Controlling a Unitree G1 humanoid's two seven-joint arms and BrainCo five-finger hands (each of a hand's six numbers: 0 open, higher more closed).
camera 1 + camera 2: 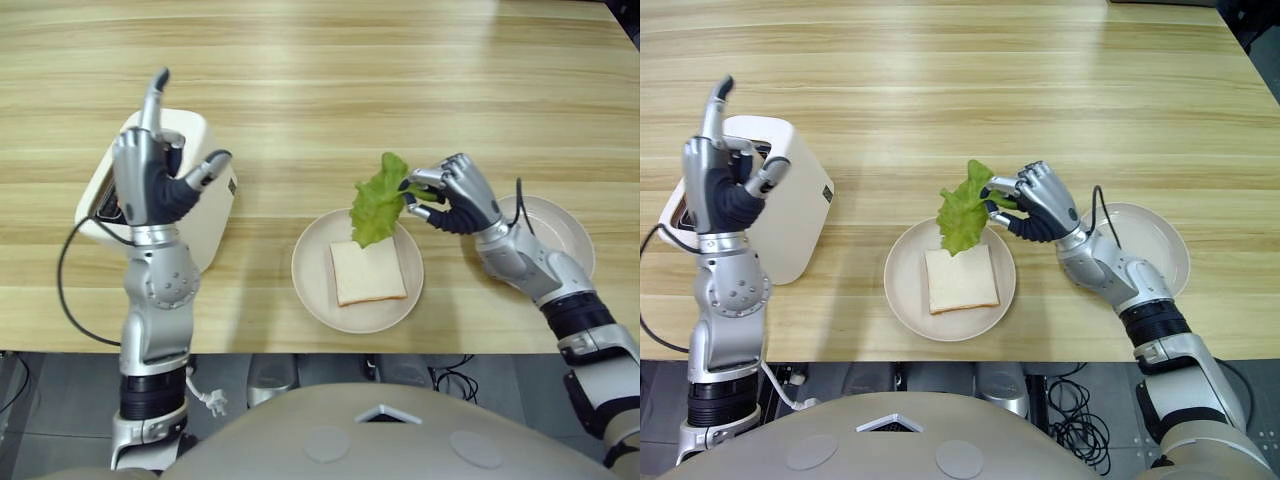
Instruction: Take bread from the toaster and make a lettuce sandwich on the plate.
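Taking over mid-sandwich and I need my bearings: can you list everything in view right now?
table: 1, light wood, under everything
toaster: 1, cream-white, on the table's left side
cable: 1, black, looping from the left wrist back to the left forearm
centre plate: 1, beige, mid-table near the front edge
bread slice: 1, white, flat on the centre plate
lettuce leaf: 1, green, held over the centre plate's far rim
right plate: 1, beige, right side, partly under the right forearm
left hand: 1, grey and silver, raised over the toaster
right hand: 1, grey and silver, pinching the lettuce leaf
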